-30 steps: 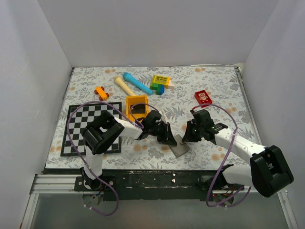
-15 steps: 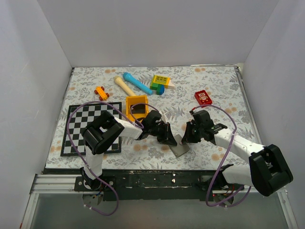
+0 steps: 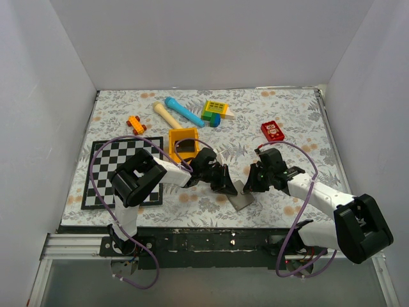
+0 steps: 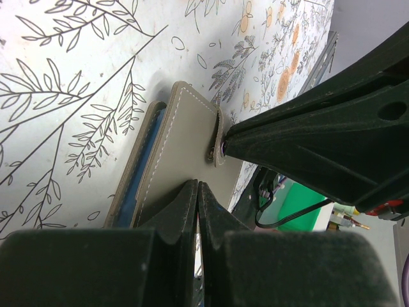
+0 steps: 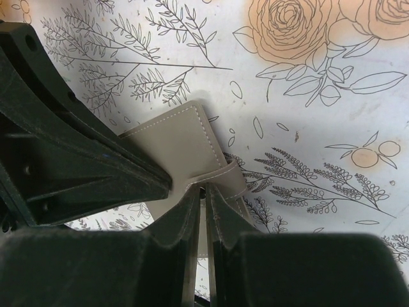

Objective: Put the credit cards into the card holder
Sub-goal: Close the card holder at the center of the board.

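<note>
i judge this the closing step: the grey card holder (image 3: 241,199) lies folded on the bench (image 3: 281,115), my left fingers (image 4: 179,214) clenched empty against it, my right fingers (image 5: 223,220) pinching its snap tab (image 5: 225,176), which i'd next press shut on the stud (image 4: 211,151).

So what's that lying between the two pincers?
The grey card holder, lying on the flowered table; the top view shows it.
</note>
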`<state>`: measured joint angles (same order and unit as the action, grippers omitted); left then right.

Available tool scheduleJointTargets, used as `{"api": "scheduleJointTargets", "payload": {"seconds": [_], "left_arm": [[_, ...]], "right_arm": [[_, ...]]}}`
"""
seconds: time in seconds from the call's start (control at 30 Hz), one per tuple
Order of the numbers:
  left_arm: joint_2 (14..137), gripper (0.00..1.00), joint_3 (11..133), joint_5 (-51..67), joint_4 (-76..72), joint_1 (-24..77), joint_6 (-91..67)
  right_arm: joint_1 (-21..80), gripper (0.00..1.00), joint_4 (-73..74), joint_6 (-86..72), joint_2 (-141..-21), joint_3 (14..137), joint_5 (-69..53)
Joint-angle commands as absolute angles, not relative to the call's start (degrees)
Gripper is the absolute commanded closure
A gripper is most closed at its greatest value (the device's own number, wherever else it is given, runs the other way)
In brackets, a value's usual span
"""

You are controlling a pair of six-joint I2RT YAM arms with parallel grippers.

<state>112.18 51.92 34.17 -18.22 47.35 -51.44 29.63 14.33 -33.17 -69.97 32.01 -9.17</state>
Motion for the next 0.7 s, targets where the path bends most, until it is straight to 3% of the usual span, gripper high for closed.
{"api": "scheduleJointTargets", "payload": {"seconds": [0.0,0.67], "left_arm": [[115.3,1.0,51.3,25.4,-13.4,46.5,-48.4],[115.5,1.0,51.7,25.6,-13.4,46.5,-48.3]], "right_arm": [[29.6,0.85,12.7,-34.0,-69.3,30.8,-10.6],[30.1,0.85,11.7,-34.5,-69.6,29.5,-13.1]]}}
